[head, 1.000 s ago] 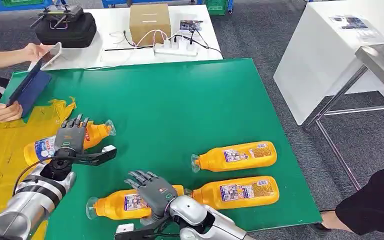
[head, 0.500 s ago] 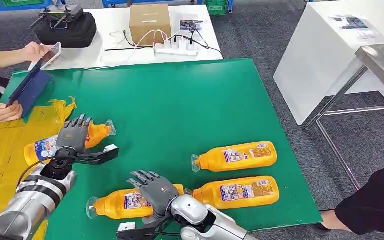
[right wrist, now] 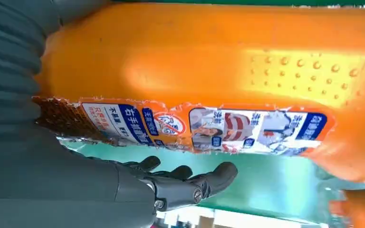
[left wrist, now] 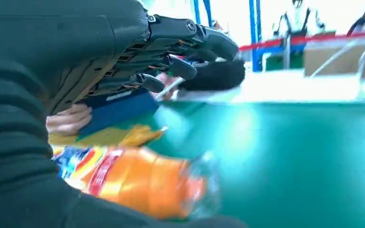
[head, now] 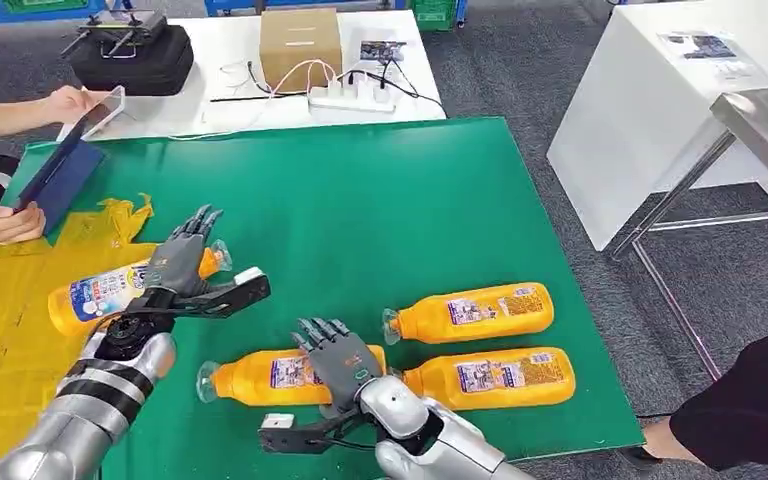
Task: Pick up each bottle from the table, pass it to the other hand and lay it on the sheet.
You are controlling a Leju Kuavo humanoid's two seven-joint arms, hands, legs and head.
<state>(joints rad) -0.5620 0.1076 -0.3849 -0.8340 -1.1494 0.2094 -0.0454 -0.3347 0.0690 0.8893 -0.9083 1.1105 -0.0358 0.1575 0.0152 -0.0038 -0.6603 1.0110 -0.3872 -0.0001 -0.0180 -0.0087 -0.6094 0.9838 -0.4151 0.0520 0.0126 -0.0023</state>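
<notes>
Hidden: right hand (head: 342,362) covers the middle of a bottle (head: 260,377) near the counter's (head: 380,200) front edge; grip not clear, can't tell.
Left hand (head: 182,262): fingers spread, holding nothing, over the capped end of the bottle on the sheet (head: 100,295).
Sheet (head: 0,320): yellow, crinkled, at the counter's left edge.
Axis: all bottles flat, lengthwise along the front edge.
Material: orange plastic, printed labels, clear caps.
</notes>
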